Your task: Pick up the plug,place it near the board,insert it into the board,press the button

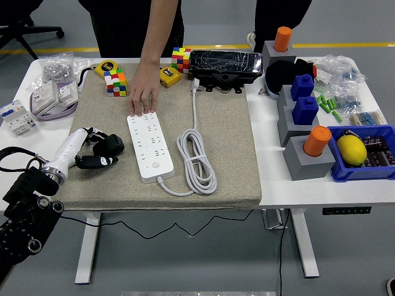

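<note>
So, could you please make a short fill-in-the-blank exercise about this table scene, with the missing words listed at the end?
1. The person's hand presses on the far end of the white ____.
2. The coiled white cable lies to the ____ of the power strip in the picture.
3. The left robot hand rests on the beige mat, holding a ____ plug.
4. The yellow lemon sits inside a ____ bin.

Missing words: power strip; right; black; blue
</note>
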You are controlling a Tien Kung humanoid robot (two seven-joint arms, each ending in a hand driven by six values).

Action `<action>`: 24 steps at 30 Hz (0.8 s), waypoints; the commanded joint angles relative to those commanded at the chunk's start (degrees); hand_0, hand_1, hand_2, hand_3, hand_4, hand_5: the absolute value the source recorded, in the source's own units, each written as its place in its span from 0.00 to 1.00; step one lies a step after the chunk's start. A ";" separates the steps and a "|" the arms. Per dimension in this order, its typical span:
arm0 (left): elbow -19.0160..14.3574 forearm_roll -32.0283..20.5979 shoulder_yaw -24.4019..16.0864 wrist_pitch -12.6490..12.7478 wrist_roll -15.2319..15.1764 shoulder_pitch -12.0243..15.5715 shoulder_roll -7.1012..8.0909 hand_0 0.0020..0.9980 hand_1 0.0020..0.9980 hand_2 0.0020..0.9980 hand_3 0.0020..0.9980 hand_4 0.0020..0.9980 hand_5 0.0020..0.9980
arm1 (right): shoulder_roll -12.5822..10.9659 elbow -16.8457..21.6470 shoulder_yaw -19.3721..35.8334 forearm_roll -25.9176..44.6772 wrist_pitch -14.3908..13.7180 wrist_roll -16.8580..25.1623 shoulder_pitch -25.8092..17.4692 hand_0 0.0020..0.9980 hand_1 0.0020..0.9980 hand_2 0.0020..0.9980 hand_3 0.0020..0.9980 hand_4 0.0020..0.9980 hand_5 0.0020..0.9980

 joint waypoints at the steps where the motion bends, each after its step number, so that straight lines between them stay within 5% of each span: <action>1: 0.04 0.13 0.01 0.23 -0.01 -0.02 -0.03 0.70 0.71 0.64 0.61 1.00 0.22 | -0.01 0.00 0.06 -0.04 0.00 -0.03 -0.01 0.84 0.80 0.79 0.81 1.00 1.00; 24: 0.17 1.95 0.34 2.25 0.41 -0.38 -0.08 0.47 0.54 0.55 0.55 0.93 0.08 | -0.03 0.00 -0.44 0.30 0.02 -0.01 -0.05 0.83 0.80 0.79 0.81 1.00 1.00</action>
